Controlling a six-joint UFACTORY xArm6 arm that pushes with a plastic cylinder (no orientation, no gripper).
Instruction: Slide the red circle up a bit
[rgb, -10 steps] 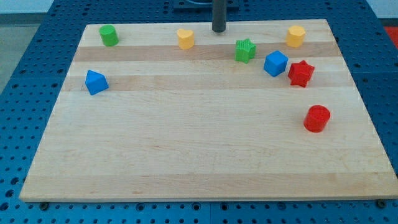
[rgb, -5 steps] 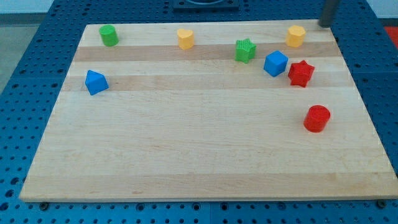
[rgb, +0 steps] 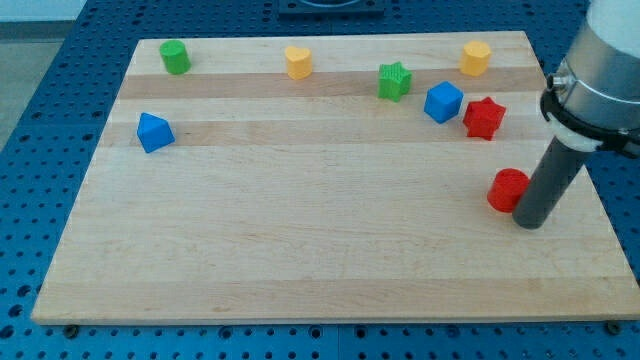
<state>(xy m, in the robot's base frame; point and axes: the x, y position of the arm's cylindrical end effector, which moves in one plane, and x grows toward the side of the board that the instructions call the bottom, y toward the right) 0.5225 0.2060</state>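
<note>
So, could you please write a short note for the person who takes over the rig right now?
My tip is down on the board, just to the view's right of the red circle and slightly below it, close against it.
The red circle sits near the board's right edge, below the red star and the blue cube.
Done: approach only.
Left: get under the circle and push it up a bit.

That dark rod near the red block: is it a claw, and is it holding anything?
No claw: my tip is a plain rod end, holding nothing.
It sits just right of and below the red circle; whether they touch cannot be told.
</note>
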